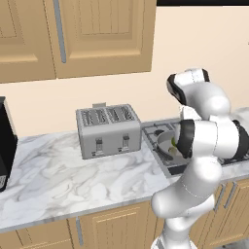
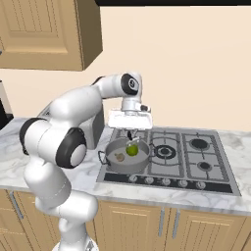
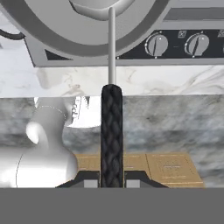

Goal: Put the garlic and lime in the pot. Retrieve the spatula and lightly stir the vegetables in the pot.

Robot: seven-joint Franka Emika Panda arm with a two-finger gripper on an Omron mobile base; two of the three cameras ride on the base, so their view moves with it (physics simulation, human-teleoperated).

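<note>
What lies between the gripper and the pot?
The spatula: in the hand view its black handle and metal shaft run from the gripper to the pot.

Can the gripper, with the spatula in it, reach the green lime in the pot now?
Probably yes. The gripper, its jaws shut on the black-handled metal spatula, hangs directly above the wide grey metal pot. The bright green lime and tan-brown garlic lie uncovered inside, nothing between.

I see the pot on the hob's front left burner, garlic and lime inside, toaster to its left.
</note>
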